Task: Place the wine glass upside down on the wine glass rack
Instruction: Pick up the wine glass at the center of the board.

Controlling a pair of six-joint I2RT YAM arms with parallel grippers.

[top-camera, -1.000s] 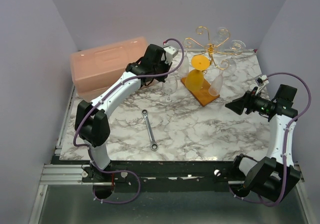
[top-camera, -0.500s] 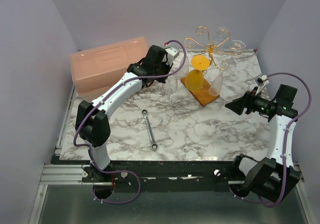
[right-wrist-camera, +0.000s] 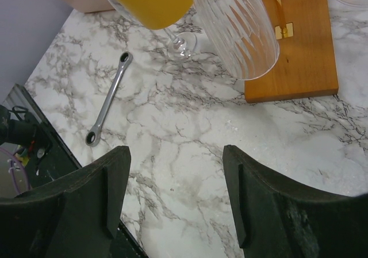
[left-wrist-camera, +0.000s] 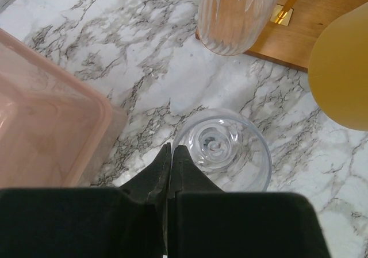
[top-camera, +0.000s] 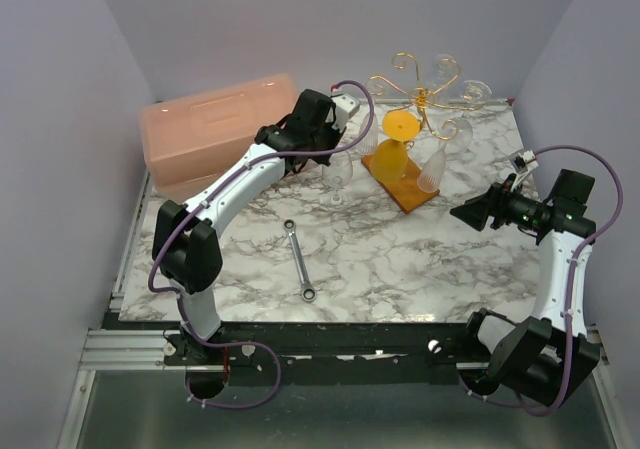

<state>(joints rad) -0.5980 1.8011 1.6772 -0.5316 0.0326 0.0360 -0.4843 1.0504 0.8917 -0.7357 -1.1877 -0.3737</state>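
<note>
Glass first: the clear stemmed wine glass point(left-wrist-camera: 221, 147) is standing upright on the white marble tabletop point(top-camera: 400, 259), just beside the orange-brown base point(top-camera: 408, 191) of the gold wire wine glass rack point(top-camera: 425, 97). I am seeing my left gripper point(left-wrist-camera: 171, 151) pinched shut at its rim, grip unclear. My right gripper point(right-wrist-camera: 175, 152) is hovering wide open, holding nothing.

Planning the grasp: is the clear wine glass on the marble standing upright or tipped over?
Upright. The left wrist camera looks straight down into the clear wine glass, rim up, stem centred below.
</note>
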